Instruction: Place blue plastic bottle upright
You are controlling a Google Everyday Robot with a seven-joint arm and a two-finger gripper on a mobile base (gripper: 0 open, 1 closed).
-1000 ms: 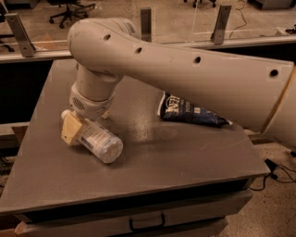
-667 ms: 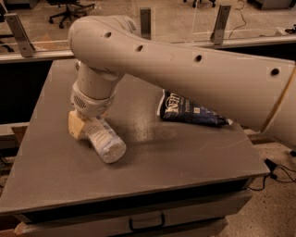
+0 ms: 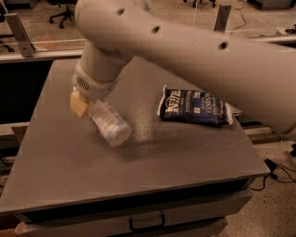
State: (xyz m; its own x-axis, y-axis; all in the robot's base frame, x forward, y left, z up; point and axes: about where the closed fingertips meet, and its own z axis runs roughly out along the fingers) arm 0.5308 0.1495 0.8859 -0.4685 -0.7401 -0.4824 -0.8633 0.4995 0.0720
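Gripper: we see the two-finger gripper at the end of the thick beige arm, over the left half of the table and hanging from a ribbed white wrist.
Grip: it is clamped on the upper end of the bottle. We make out one yellowish finger pad pressed against the bottle's left side, and the other finger is hidden behind it.
Task object: the blue plastic bottle, a clear, faintly tinted water bottle with a pale label, sits in the gripper at a slant. Its neck end points up and left into the fingers, and its base points down and right, close above the tabletop. We cannot tell whether the base touches the surface.
Surface: a flat grey metal table with a drawer below its front edge, fitted with a dark handle.
Shadow: we note a soft dark patch on the tabletop just right of the bottle's base.
Other item: a dark blue flat snack bag with white lettering lies on the right half of the table, well apart from the bottle.
Background: a black office chair stands on the floor beyond the table's far left corner.
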